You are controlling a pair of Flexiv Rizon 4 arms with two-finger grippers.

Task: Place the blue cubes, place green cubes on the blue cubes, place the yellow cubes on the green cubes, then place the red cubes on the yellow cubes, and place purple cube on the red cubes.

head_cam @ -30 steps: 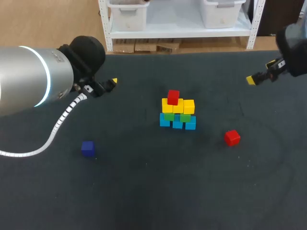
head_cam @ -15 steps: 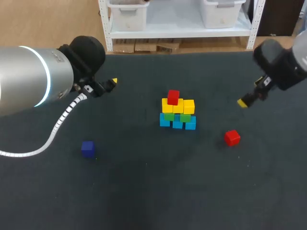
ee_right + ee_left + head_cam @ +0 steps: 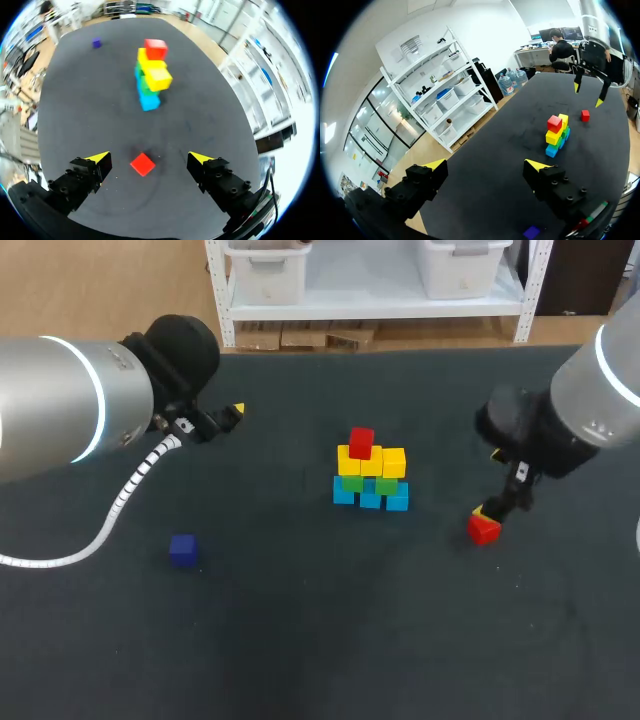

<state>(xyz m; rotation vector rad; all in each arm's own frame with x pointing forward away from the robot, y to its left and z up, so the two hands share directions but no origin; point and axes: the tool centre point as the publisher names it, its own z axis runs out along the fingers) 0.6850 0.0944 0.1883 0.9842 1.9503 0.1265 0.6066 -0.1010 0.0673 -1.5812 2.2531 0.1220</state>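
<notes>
My left pincer [image 3: 486, 165] hung empty with its fingers apart over the table [image 3: 300, 640], the purple cube [image 3: 182, 549] lay alone on the left side, and the stack [image 3: 370, 472] stood mid-table, blue up to a single red on top. Right of it the loose red cube [image 3: 143, 164] lay under and between the spread fingers of my right pincer [image 3: 150, 158], cornerwise to them. I judged that closing could catch its corners and twist or flick it away, and a skewed hold would risk toppling the stack.
</notes>
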